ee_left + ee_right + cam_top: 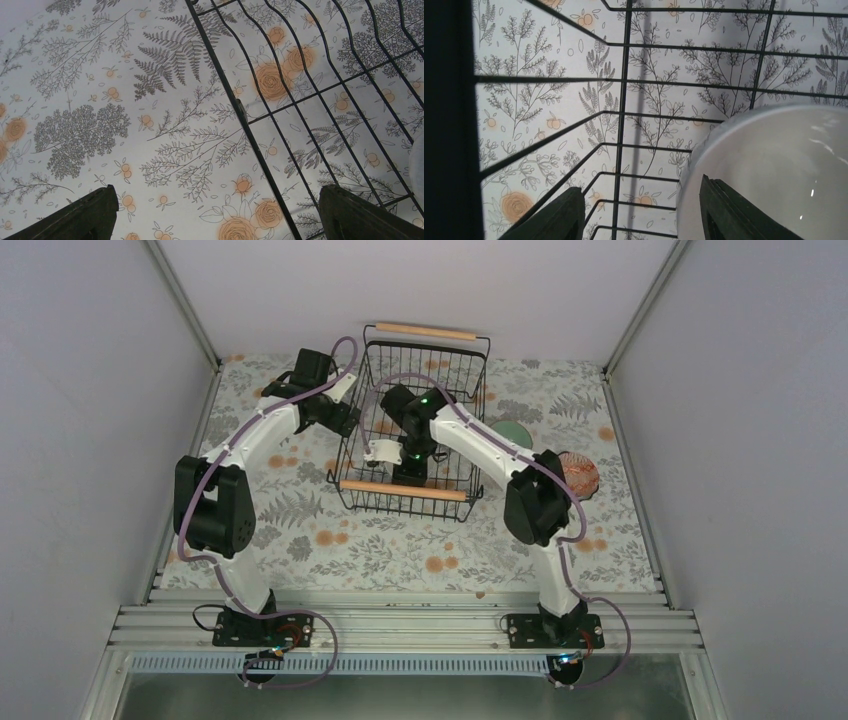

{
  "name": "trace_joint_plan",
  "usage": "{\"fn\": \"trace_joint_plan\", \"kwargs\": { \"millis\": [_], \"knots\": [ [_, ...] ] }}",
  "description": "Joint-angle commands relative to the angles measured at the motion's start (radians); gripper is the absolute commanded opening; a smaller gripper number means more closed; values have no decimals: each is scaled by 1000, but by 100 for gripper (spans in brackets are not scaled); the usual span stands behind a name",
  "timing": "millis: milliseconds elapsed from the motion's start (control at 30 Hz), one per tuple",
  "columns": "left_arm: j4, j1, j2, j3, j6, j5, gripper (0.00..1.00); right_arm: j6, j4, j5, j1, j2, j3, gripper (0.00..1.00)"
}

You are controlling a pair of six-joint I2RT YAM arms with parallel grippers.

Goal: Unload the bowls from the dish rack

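The black wire dish rack stands mid-table with a wooden handle at each end. Inside it, near the front handle, lies a white bowl. My right gripper reaches down into the rack beside that bowl. In the right wrist view the right gripper is open across the rim of the white bowl, with one finger inside it and the other outside over the rack floor. My left gripper hovers at the rack's left wall, wide open over the rack wall, holding nothing.
A pale mint-green bowl and a pinkish patterned bowl sit on the floral tablecloth to the right of the rack, partly hidden by the right arm. Grey walls close in the table on three sides.
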Motion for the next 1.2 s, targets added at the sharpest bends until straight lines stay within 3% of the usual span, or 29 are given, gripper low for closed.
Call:
{"fn": "trace_joint_plan", "kwargs": {
  "millis": [0,367,500,600,1167],
  "knots": [
    [12,-8,-37,-7,-2,11,100,-1,-4,27,15,59,50,56],
    [16,-6,-46,-12,-3,17,100,44,43,160,16,136,60,48],
    [16,-7,-51,-13,-2,16,100,53,42,164,16,130,86,19],
    [16,-6,-51,-12,-4,17,100,58,30,171,16,117,100,8],
    [36,-5,-136,-21,25,-78,100,133,81,266,-28,-161,45,4]
  ]
}}
